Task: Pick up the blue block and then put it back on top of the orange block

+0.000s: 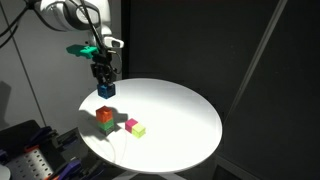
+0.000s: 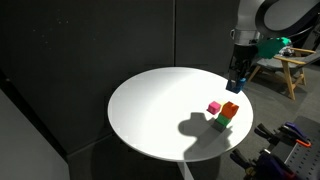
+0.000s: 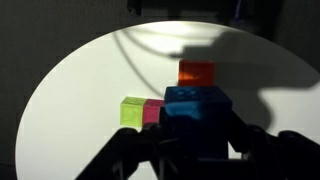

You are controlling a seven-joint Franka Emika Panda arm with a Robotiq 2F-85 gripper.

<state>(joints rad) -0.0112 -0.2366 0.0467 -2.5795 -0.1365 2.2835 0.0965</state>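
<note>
My gripper (image 1: pixel 104 78) (image 2: pixel 237 78) hangs above the round white table, shut on the blue block (image 1: pixel 106 89) (image 2: pixel 235 87). In the wrist view the blue block (image 3: pixel 196 108) fills the space between the dark fingers of the gripper (image 3: pixel 196 130). Lower down, the orange block (image 1: pixel 104 114) (image 2: pixel 231 109) (image 3: pixel 197 72) rests on top of a green block (image 1: pixel 107 126) (image 2: pixel 221 123). The blue block is held in the air, apart from the orange one and a little to the side of it.
A pink block (image 1: pixel 130 124) (image 2: pixel 213 107) (image 3: pixel 152 111) and a yellow-green block (image 1: pixel 139 130) (image 3: pixel 132 112) lie side by side on the white table (image 1: pixel 185 115) (image 2: pixel 150 110) (image 3: pixel 70 90). Dark curtains stand behind. Equipment sits beyond the table edge (image 1: pixel 30 150).
</note>
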